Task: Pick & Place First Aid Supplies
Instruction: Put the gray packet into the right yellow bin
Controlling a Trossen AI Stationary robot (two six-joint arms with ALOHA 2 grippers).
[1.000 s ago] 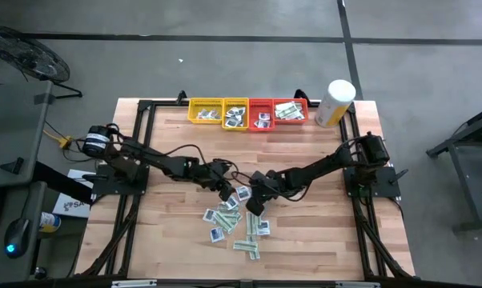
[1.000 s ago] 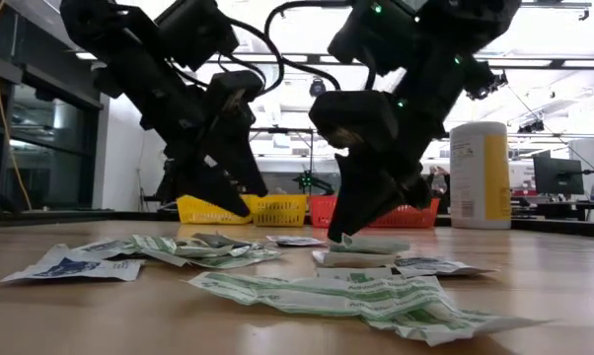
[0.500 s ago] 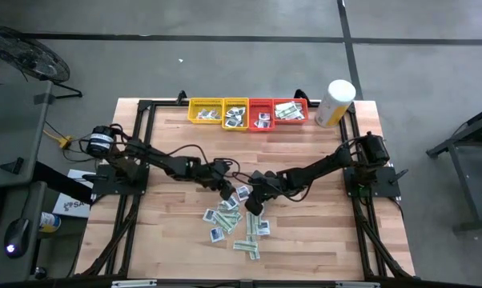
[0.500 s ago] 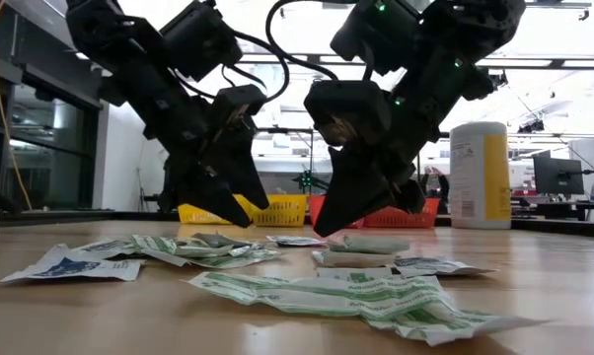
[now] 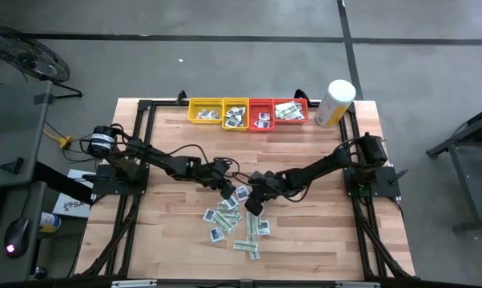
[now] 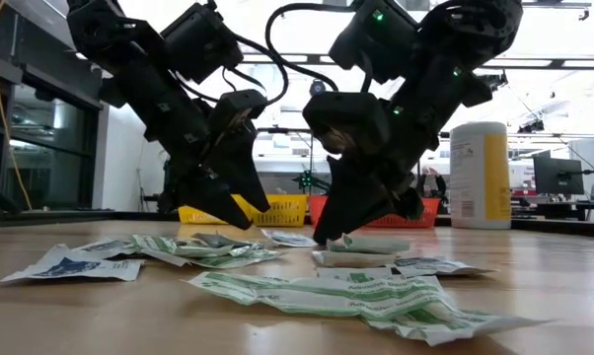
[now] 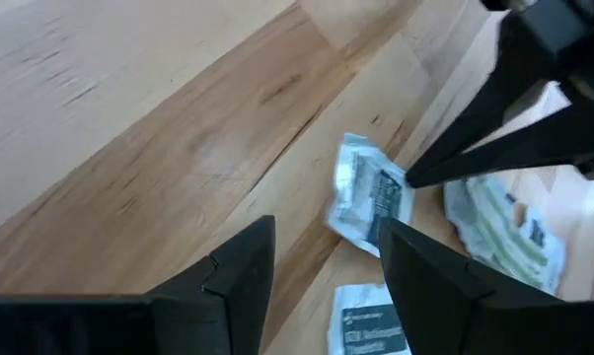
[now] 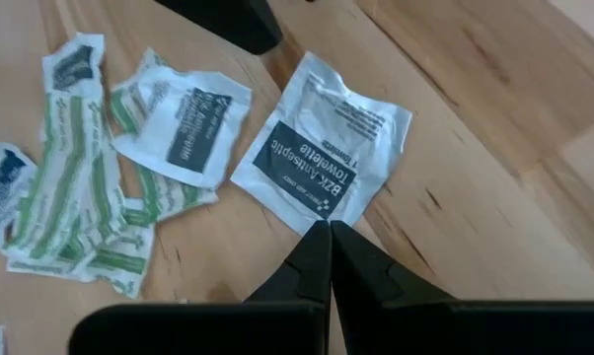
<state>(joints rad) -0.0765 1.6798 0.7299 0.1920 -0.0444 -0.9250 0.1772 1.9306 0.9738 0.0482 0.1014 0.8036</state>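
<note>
**Wooden bench, two dark arms meeting over scattered first aid packets**

Pale wood planks are forming the bench (image 5: 321, 232), seen from above. Near its middle, the first aid supplies (image 5: 233, 224) are lying loose: narrow white-and-green strips and small white squares with dark blue centres. Along the far edge, the yellow trays (image 5: 202, 104) and red trays (image 5: 261, 102) are already holding a few packets, with a white-and-yellow canister (image 5: 335, 102) standing just beside them.

The right tool (image 8: 329, 237) is clenched tight and holding nothing. Half a second ago it was lifted clear of the pile; now it is dipping back down, its joined tips reaching the edge of one square towelette packet (image 8: 322, 163). It seems to be nudging that packet, though actual contact is hard to confirm.

The left tool (image 7: 327, 227) is partly open and empty, hovering just above another crumpled packet (image 7: 371, 197). It has drifted slightly toward the right arm over the last second.

Nothing is gripped yet, so this reads as an early lining-up step, with most packets waiting to be moved.
</note>
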